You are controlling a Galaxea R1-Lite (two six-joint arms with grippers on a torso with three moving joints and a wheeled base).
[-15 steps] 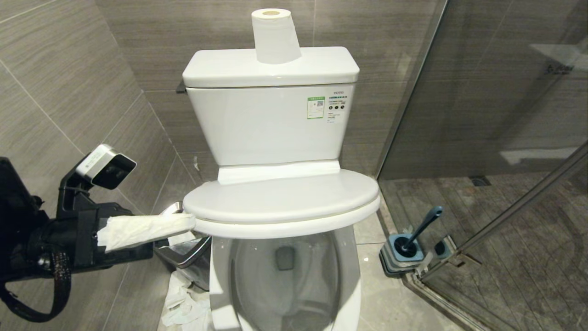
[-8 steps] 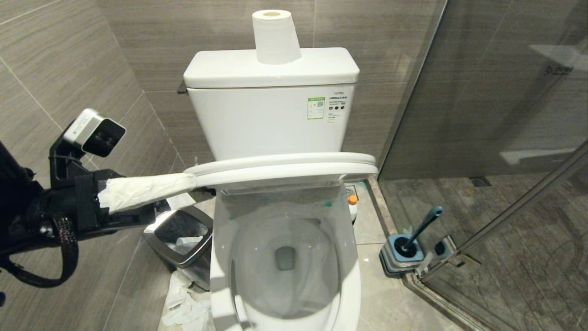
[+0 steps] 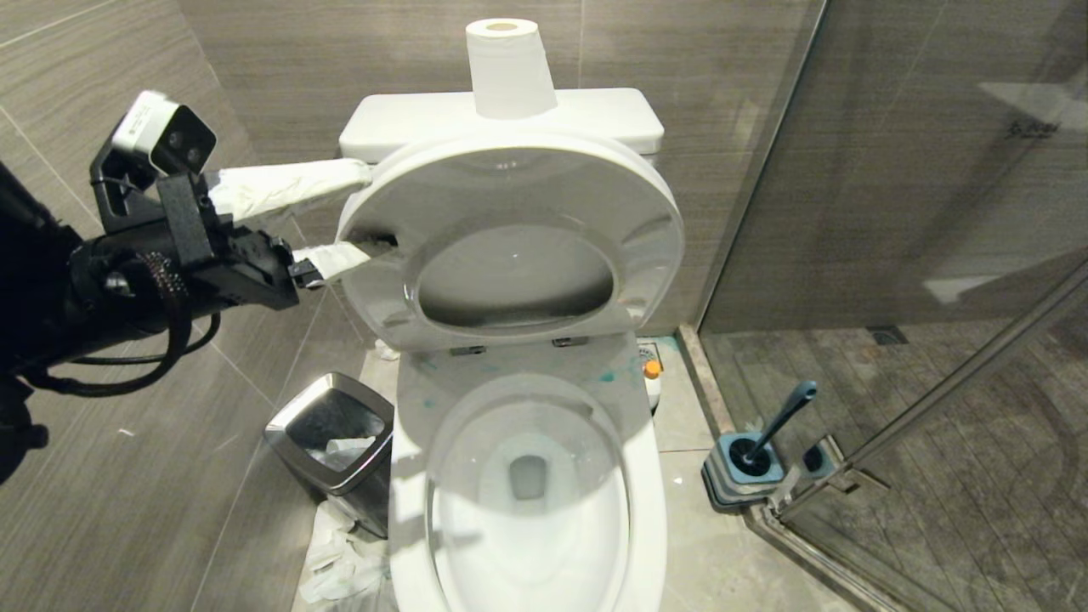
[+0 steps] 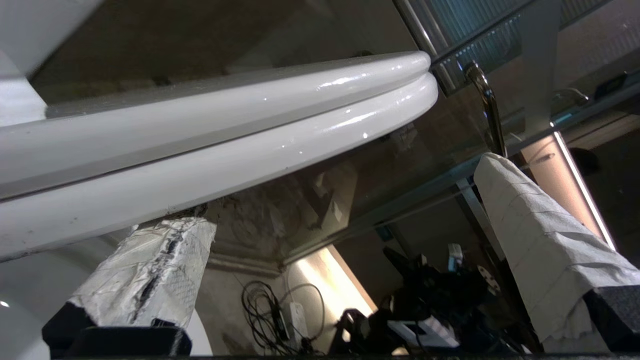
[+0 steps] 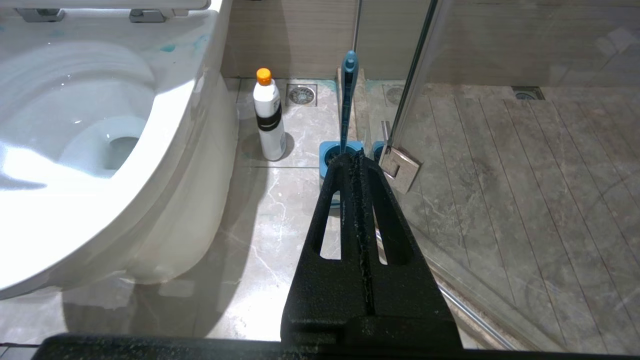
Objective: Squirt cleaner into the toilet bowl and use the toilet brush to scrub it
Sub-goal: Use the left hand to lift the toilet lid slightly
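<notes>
Head view: glossy oval toilet bowl (image 3: 654, 510)

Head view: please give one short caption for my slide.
Left claw, open, props the seat and lid up over the toilet bowl; toilet brush waits in its holder.

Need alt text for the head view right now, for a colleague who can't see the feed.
The left gripper, its open fingers wrapped in paper, props the white toilet seat and lid partway up over the open toilet bowl. A paper roll stands on the tank, a waste bin on the floor left, and the toilet brush in its holder right.
</notes>
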